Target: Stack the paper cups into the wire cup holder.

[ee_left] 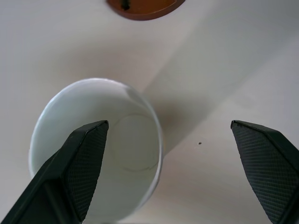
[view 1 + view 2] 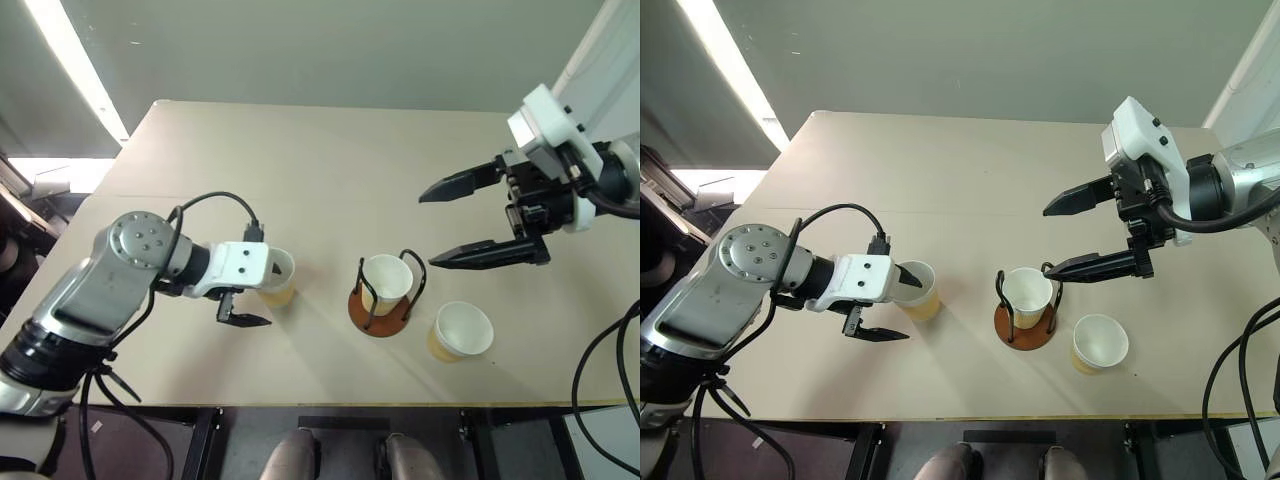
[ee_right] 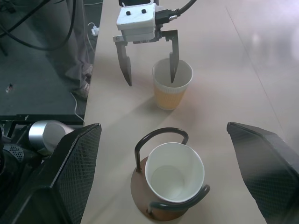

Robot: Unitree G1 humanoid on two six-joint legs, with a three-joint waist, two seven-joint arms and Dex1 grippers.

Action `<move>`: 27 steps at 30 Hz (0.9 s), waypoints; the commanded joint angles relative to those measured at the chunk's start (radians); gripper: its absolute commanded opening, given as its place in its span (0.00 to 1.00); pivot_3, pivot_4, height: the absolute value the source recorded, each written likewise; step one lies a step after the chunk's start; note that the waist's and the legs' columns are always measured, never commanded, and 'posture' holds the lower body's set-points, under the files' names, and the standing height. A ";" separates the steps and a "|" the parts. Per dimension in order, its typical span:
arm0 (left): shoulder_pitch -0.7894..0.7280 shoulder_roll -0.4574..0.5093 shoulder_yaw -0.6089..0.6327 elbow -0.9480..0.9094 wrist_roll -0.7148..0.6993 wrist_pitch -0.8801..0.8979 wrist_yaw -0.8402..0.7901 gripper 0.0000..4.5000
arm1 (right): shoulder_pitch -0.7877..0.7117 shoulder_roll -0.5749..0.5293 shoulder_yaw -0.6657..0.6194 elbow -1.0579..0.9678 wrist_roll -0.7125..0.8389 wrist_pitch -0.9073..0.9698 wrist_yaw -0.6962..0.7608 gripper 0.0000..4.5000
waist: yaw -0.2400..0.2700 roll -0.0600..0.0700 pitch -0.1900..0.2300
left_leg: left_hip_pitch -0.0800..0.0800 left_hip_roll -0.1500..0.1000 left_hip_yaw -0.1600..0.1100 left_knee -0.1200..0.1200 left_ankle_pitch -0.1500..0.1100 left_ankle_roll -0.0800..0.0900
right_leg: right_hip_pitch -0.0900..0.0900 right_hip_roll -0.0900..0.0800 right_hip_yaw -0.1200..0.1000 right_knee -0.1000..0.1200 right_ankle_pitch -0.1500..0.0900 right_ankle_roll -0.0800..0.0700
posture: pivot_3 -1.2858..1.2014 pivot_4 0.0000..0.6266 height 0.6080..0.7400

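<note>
Left of centre in the head views, your left gripper (image 2: 252,296) hangs spread, one finger inside the loose tan-yellow paper cup (image 2: 277,277), so you're at the grasp. Pinch that wall next, then carry it to the black-wire, brown-based cup holder (image 2: 380,312), which already has one cup (image 2: 386,281). The right gripper (image 2: 478,220) waits empty and spread at the upper right.

Left tool (image 2: 887,306) spread, straddling paper cup (image 2: 918,290) rim.

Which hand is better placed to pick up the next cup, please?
Probably the left hand: it is open and straddles the rim of the cup left of the holder. The right hand hangs open, well above the table.
</note>
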 commanded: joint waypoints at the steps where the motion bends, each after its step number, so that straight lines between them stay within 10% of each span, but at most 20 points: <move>1: -0.017 -0.014 0.004 0.045 0.022 -0.102 -0.019 0.79 | 0.004 -0.017 -0.033 -0.006 0.008 -0.022 -0.009 1.00 | 0.000 0.000 0.000 | 0.000 0.000 0.000 0.000 0.000 0.000 | 0.000 0.000 0.000 0.000 0.000 0.000 | 0.52 0.24 1.00; 11: -0.066 -0.065 0.042 0.088 -0.048 -0.146 -0.078 0.00 | 0.039 -0.025 -0.054 -0.011 0.015 -0.038 -0.024 1.00 | 0.000 0.000 0.000 | -0.001 0.000 0.000 0.001 0.000 0.000 | 0.000 0.000 0.000 0.000 0.000 0.000 | 0.52 0.24 1.00; 27: -0.473 -0.232 0.071 0.153 -0.307 0.123 -0.183 0.00 | 0.267 -0.158 -0.178 0.085 -0.001 -0.118 0.002 1.00 | 0.006 0.000 0.000 | -0.003 0.000 0.000 0.003 0.000 0.001 | 0.000 -0.001 -0.001 0.000 0.001 0.002 | 0.52 0.24 1.00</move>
